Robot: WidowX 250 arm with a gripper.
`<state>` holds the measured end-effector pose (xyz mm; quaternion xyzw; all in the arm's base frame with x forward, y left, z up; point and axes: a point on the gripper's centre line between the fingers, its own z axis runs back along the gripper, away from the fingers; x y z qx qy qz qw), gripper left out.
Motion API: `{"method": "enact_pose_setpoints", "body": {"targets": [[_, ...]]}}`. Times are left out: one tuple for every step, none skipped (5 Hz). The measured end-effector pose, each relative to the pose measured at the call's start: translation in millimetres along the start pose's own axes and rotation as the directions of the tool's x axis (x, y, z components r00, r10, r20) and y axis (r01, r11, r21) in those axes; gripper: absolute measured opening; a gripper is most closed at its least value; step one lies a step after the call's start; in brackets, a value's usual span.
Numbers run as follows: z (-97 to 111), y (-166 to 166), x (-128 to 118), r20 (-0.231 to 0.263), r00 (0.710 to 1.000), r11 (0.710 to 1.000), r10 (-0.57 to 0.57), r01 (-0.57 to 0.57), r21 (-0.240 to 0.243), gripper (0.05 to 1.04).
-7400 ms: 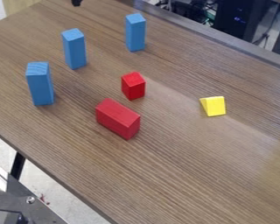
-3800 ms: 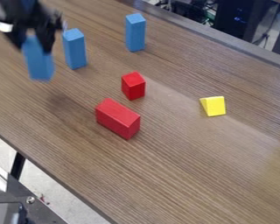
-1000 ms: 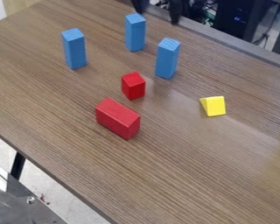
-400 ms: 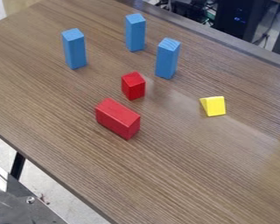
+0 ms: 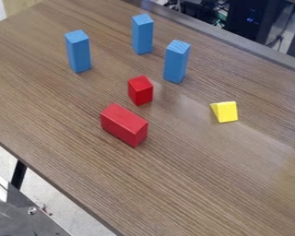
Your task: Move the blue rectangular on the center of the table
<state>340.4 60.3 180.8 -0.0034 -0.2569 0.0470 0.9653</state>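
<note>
Three blue rectangular blocks stand upright on the brown wooden table. One blue block is right of the upper middle, behind and to the right of the small red block. Another blue block stands farther back, and a third blue block is at the upper left. None of the three touches another.
A small red block stands near the middle, with a larger red block lying in front of it. To the right sits a yellow wedge-like block. The table's far edge runs along the upper right.
The left-hand blue block was lifted by the gripper and now stands right of the small red block. The gripper has withdrawn past the top edge.
</note>
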Motion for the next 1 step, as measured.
{"method": "enact_pose_setpoints", "body": {"targets": [[0.0, -0.5, 0.0, 0.000, 1.000, 1.000, -0.001, 0.001, -0.001, 1.000]]}}
